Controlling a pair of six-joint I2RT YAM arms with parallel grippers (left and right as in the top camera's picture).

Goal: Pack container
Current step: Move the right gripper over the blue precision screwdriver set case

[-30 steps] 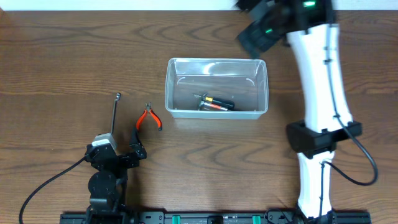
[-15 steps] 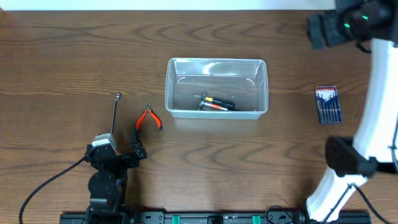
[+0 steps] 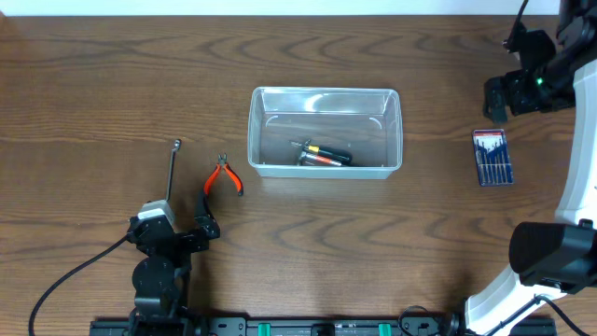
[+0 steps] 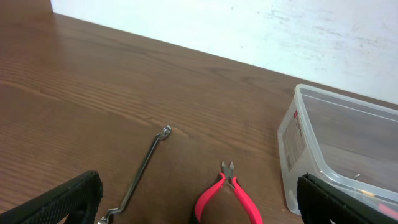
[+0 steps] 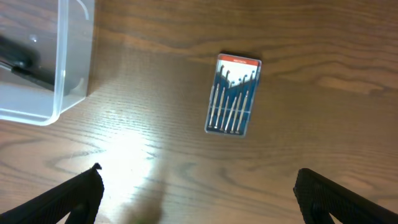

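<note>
Blue driver set (image 3: 492,157) uncovered, R tool (image 3: 497,97) shifted

legible text: none | container (image 4: 329,140) sticker (image 4: 296,132): blurred | screwdriver case (image 5: 232,94): blurred

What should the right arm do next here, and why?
Probably bring the right gripper down onto the screwdriver set. In the wrist view the set lies ahead, between its open, empty fingers. It rests flat on the table, outside the container and apart from it, so it is not yet packed.
</note>
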